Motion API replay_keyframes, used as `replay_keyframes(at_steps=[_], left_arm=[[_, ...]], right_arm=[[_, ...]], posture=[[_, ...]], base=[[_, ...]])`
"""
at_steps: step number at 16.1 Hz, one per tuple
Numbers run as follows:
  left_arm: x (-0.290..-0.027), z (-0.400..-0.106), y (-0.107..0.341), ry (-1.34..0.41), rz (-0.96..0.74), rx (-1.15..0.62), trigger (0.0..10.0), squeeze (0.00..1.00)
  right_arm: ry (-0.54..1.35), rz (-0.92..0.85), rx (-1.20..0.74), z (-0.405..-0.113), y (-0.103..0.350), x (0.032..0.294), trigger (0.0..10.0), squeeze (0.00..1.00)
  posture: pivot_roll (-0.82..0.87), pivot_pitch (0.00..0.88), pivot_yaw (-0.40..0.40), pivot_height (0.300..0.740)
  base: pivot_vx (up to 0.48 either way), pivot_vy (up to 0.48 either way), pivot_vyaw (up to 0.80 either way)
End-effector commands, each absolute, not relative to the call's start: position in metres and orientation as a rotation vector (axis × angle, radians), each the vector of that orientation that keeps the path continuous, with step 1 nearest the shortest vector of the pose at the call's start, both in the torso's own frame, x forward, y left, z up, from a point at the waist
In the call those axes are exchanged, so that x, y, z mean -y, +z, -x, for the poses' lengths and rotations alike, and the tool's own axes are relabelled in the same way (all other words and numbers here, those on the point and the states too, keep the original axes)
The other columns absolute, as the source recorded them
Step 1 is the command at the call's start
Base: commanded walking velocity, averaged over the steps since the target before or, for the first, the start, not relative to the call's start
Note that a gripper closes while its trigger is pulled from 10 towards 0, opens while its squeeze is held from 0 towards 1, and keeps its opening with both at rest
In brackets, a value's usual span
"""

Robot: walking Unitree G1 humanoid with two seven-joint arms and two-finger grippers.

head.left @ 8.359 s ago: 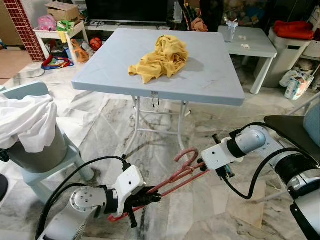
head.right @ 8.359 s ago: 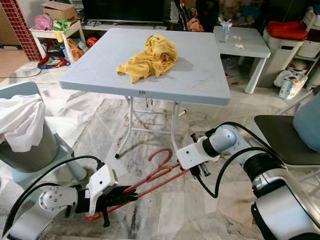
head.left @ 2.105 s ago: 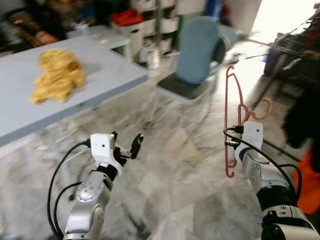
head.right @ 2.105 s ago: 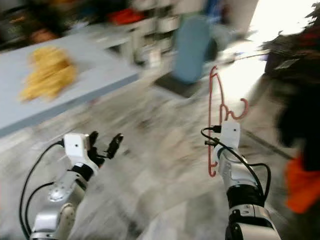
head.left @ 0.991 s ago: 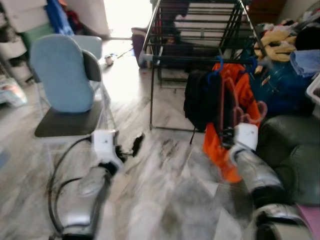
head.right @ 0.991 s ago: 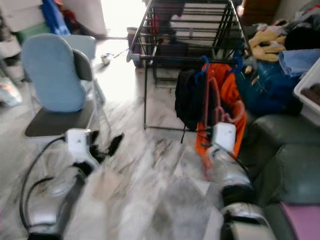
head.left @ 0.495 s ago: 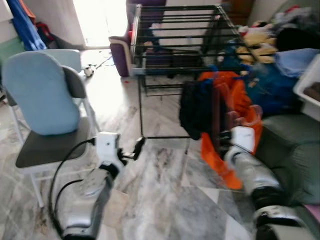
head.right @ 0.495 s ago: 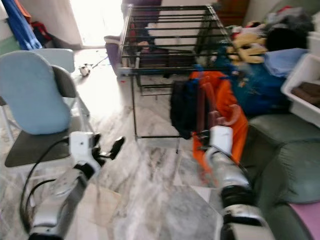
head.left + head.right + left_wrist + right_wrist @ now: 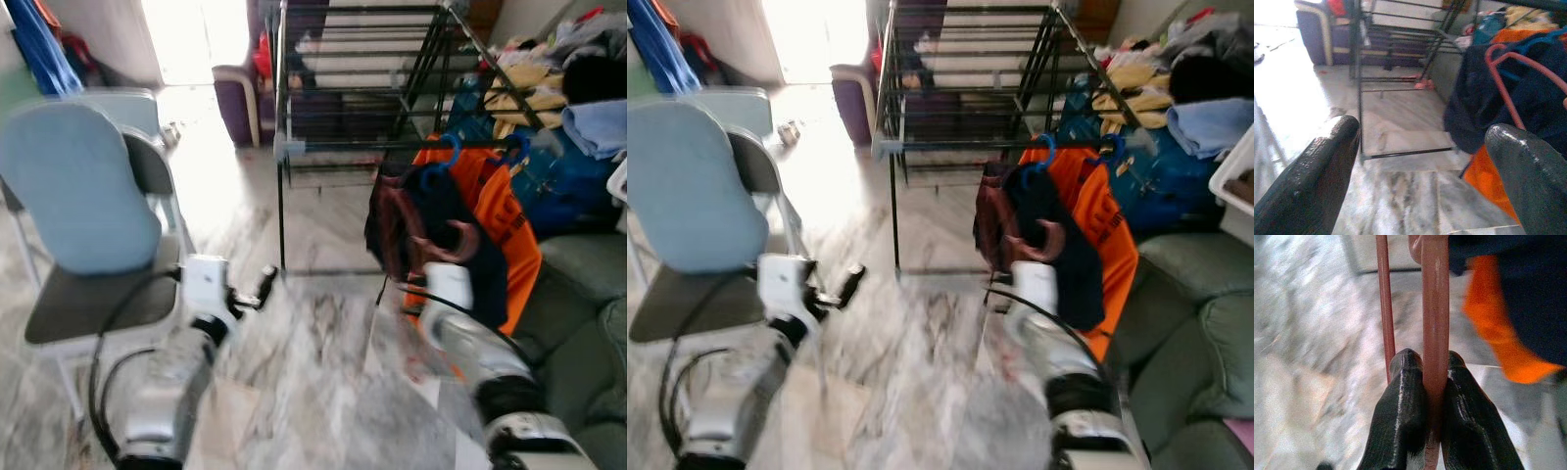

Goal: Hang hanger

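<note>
The camera has come closer to the rack [image 9: 362, 88] since 0.5 s ago. Marble floor [image 9: 313, 392] lies open between a blue chair [image 9: 78, 196] at left and a sofa [image 9: 578, 284] at right. The left tool [image 9: 257, 290] is spread wide, holding nothing. The right tool [image 9: 1426, 396] is clenched on the hanger [image 9: 1434, 308], held upright against the dark and orange clothes [image 9: 509, 225] hanging from the rack.

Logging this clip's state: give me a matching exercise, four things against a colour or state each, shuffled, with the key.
Things:
1. right gripper
2. left gripper
3. chair
4. drying rack

States:
A. black metal bars
B. fingers spread, nothing held
C. light blue backrest
D. shut on the pink hanger

Pairs: 1-D, 2-B, 3-C, 4-A
</note>
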State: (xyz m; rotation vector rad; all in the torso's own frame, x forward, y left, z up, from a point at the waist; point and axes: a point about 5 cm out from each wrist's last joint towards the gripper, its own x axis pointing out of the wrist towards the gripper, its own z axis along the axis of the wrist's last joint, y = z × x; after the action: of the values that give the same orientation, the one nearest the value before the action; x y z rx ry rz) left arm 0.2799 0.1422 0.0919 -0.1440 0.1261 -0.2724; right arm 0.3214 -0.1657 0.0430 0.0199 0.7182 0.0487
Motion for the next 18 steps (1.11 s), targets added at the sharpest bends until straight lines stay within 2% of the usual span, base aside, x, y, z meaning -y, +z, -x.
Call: replay_keyframes(at_steps=[1, 4, 12, 18], left_arm=[[-0.141, -0.279, 0.094, -0.285, 0.148, -0.114, 10.0, 0.0], [-0.138, -0.279, 0.096, -0.301, 0.165, -0.099, 10.0, 0.0], [-0.136, -0.279, 0.095, -0.309, 0.176, -0.103, 10.0, 0.0], [-0.136, -0.279, 0.095, -0.313, 0.177, -0.108, 10.0, 0.0]], right_arm=[[0.048, -0.009, -0.704, -0.324, 0.049, 0.17, 10.0, 0.0], [0.08, 0.0, -0.709, -0.324, 0.05, 0.166, 10.0, 0.0], [0.161, 0.058, -0.709, -0.325, 0.052, 0.158, 10.0, 0.0], [0.111, 0.087, -0.658, -0.33, 0.059, 0.164, 10.0, 0.0]], posture=[[-0.05, 0.0, -0.003, 0.74], [-0.05, 0.0, -0.002, 0.74], [-0.05, 0.0, -0.003, 0.74], [-0.05, 0.0, -0.003, 0.74]], base=[[0.0, 0.0, 0.0], [0.234, 0.0, 0.0], [0.404, 0.258, 0.0], [0.395, 0.271, 0.0]])
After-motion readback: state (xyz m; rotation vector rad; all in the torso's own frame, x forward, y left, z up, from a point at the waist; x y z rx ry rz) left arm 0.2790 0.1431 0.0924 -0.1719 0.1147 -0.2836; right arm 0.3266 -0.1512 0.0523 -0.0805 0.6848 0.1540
